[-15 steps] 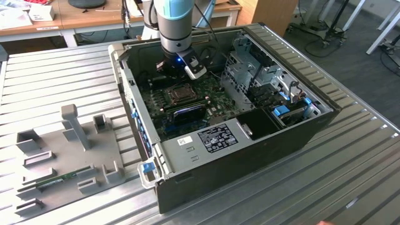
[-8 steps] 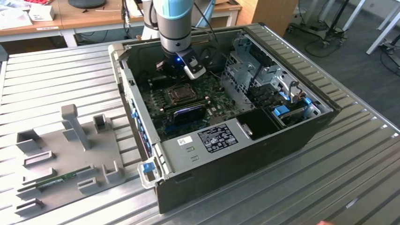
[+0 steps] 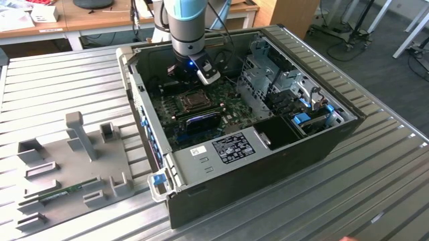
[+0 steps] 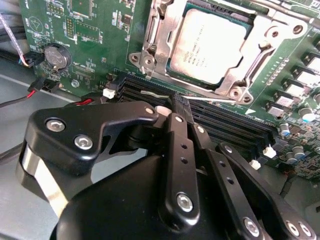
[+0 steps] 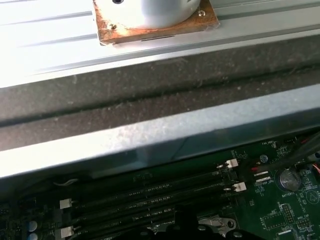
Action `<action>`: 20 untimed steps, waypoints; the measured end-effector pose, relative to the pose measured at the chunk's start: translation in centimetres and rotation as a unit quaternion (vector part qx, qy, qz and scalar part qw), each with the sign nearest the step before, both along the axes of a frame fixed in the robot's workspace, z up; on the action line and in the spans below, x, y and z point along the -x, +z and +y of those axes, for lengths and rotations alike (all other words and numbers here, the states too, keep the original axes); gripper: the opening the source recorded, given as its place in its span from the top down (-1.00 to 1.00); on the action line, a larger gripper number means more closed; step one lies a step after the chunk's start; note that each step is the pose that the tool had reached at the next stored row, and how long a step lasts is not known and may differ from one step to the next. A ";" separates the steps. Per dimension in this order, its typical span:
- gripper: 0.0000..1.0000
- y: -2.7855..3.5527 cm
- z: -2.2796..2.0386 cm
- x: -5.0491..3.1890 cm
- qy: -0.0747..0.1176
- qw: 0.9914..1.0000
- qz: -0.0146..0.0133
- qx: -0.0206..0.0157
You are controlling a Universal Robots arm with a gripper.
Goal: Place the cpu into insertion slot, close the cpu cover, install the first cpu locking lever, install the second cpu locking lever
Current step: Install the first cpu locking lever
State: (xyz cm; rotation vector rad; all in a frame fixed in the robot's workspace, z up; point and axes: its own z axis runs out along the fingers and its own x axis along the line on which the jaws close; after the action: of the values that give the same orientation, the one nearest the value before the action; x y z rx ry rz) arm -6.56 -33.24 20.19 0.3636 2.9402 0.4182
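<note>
Pincer [image 4: 181,107] fingers together over memory slots [image 4: 235,127], cpu [image 4: 207,45] seated under closed cpu cover [image 4: 160,35]

A lab or workshop: wooden desks [image 3: 100,20], ribbed metal table [image 3: 348,191], opened computer case [image 3: 268,150].

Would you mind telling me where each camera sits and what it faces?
Exterior view: off the arm, high, looking down into the open computer case; the arm shows above the insertion slot.
Second wrist view: on the arm, behind the gripper, facing the cpu.
First wrist view: on the arm, facing the case wall.
Both wrist views share the memory slots.
</note>
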 end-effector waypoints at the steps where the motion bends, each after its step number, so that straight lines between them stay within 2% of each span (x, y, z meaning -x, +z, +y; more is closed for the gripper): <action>1: 0.79 0.03 0.00 0.00 0.000 1.000 0.000 -0.001; 4: 0.79 0.07 -0.01 -0.01 0.000 1.000 0.000 -0.004; 10: 0.79 0.10 -0.04 -0.01 0.000 1.000 0.000 -0.016; 20: 0.79 -0.02 -0.22 -0.01 0.000 1.000 0.000 -0.017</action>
State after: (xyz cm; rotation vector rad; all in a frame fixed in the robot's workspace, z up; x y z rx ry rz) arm -6.56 -33.46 20.17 0.3686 2.9361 0.4674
